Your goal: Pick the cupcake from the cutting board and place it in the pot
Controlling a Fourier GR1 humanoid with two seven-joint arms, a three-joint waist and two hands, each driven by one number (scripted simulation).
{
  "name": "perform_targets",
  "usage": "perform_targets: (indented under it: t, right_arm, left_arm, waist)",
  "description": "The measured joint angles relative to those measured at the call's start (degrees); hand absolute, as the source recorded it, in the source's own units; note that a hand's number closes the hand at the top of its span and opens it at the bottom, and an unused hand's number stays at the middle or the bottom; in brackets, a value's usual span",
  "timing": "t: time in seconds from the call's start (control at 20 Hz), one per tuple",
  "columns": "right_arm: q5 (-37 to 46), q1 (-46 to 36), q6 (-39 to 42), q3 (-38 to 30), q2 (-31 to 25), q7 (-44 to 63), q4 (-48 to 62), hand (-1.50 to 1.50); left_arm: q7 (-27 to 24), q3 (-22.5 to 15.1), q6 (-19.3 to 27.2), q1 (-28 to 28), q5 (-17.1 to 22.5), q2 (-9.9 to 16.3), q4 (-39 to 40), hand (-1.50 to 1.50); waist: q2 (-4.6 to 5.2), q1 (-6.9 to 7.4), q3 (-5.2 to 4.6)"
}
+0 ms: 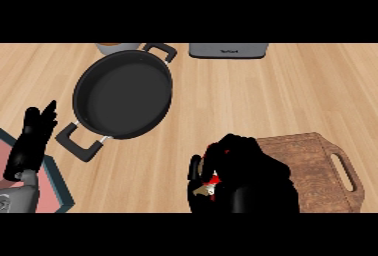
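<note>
Fingers of the right hand (247, 172) curl round the red-and-white cupcake (212, 181); lift straight, then carry left to the round black two-handled pot (122, 94). Left hand (33, 142) rests open.

We log the right hand (247, 172) over the left end of the cutting board (317, 165), fingers curled round the cupcake (212, 181). Our left hand (33, 140) rests well left of that board, fingers straight, pointing up, grey forearm below.
</note>
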Motion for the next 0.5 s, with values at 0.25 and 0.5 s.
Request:
perform_targets:
  t: [0.25, 0.5]
  right_arm:
    - [-5.3, -13.5, 0.9, -1.6, -0.2, 2.1, 3.4, 1.50]
    - [-14.9, -23.7, 0.7, -6.5, -0.2, 3.2, 9.7, 1.50]
  left_arm:
    - [-0.7, -0.5, -0.1, 0.2, -0.3, -0.5, 0.2, 0.00]
    - [-1.2, -1.3, 0.1, -0.4, -1.1, -1.0, 1.1, 0.00]
  waist:
    - [0.05, 0.64, -0.05]
    - [0.13, 1.51, -0.11]
